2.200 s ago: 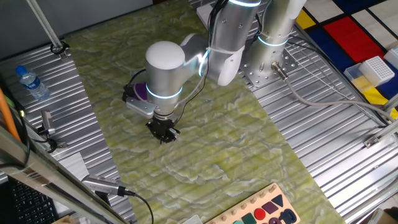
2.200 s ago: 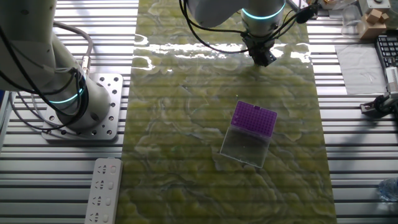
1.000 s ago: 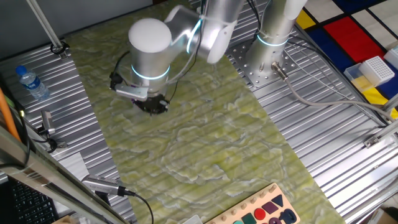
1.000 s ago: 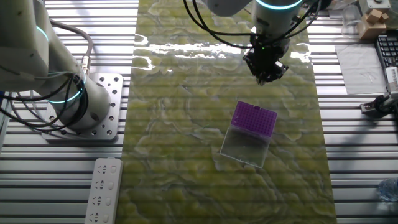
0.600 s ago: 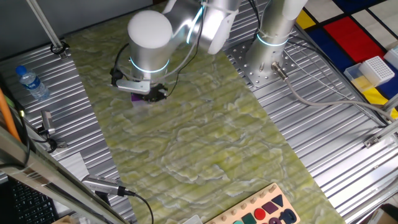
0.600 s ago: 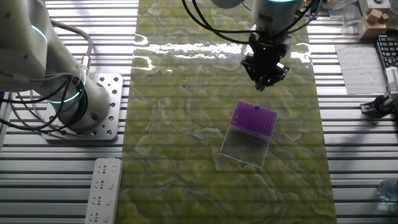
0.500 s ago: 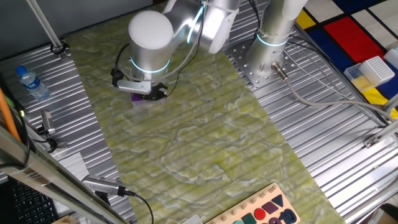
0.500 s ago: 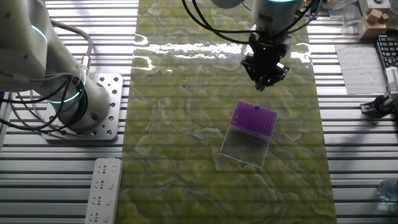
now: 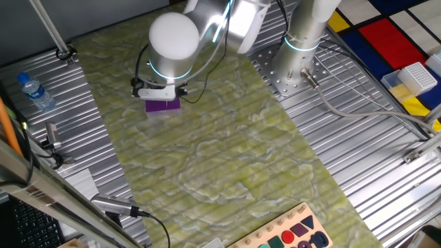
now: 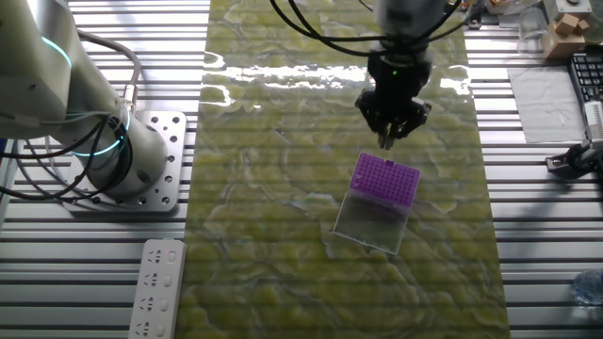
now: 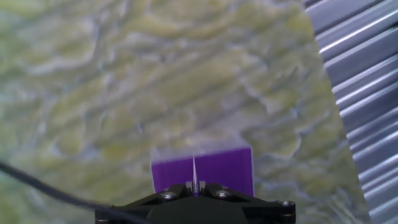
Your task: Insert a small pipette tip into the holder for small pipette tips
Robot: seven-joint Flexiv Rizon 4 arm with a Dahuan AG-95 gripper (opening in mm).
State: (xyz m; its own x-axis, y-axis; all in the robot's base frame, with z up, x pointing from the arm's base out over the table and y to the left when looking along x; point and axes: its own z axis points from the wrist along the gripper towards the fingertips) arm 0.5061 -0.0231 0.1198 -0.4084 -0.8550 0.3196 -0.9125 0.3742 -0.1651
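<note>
Pipette tip (image 11: pixel 194 175): in the hand view we see it as a thin pale needle that sticks out from between the fingers, low in the middle of the frame, pointing at the purple top.
Gripper (image 10: pixel 387 139): the fingers are together and clamped on the pipette tip; in the other fixed view it hangs in the upper middle of the frame, just above the far edge of the holder.
Holder for small pipette tips (image 10: pixel 384 179): a flat purple block on a pale translucent base, on the green mat (image 10: pixel 283 235), centre right of this view. In one fixed view it (image 9: pixel 162 105) shows in the upper left, partly hidden under the wrist.
Weight of the tip: we judge it very light, almost nothing for the arm.
Stiffness of the tip: thin plastic, probably a little bendy; a side push could bend it or tilt it in the grip.
Surface: likely smooth and slippery, so it may slide between the pads.
Where to hold: on the wide upper end, as we have it, with the narrow end free.
Holder behaviour: light also, we think; it can shift on the mat if we press off-centre.
Holes: small, in a grid on the purple top.
</note>
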